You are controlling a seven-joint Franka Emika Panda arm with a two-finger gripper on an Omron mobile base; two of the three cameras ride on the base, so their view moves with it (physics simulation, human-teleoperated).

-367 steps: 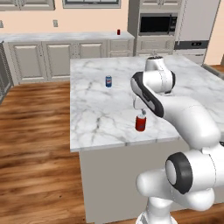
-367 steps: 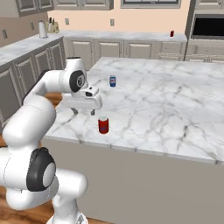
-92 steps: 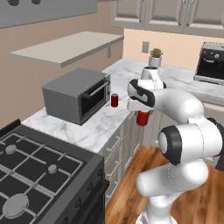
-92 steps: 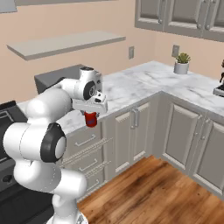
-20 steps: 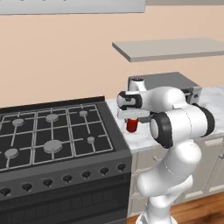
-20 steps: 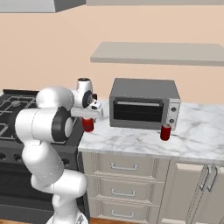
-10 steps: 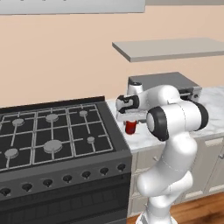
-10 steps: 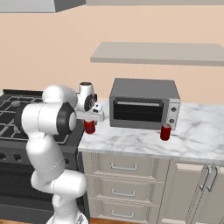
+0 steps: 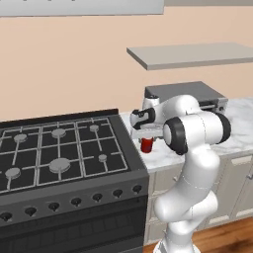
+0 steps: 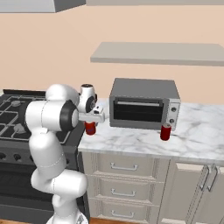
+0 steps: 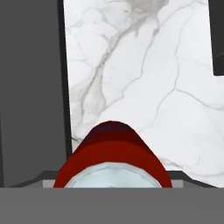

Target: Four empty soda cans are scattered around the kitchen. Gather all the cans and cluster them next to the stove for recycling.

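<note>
My gripper (image 9: 147,140) is shut on a red soda can (image 9: 147,146) and holds it upright, low over the marble counter (image 9: 170,155) just right of the black stove (image 9: 59,153). From the other side, the gripper (image 10: 90,124) and its can (image 10: 90,129) sit between the stove (image 10: 13,116) and the grey countertop oven. In the hand view the can's silvery top and red body (image 11: 113,151) are close up, with the stove edge (image 11: 30,87) to the left. A second red can (image 10: 165,132) stands on the counter by the oven's right front corner.
The grey box-shaped countertop oven (image 10: 143,104) stands on the counter right of my gripper, its dark corner (image 11: 217,35) showing in the hand view. A wall shelf (image 10: 157,52) hangs above it. Bare marble (image 10: 131,140) lies in front of the oven.
The held can has sunk slightly toward the counter beside the stove, and my arm's elbow has swung a little. The second can has not moved.
</note>
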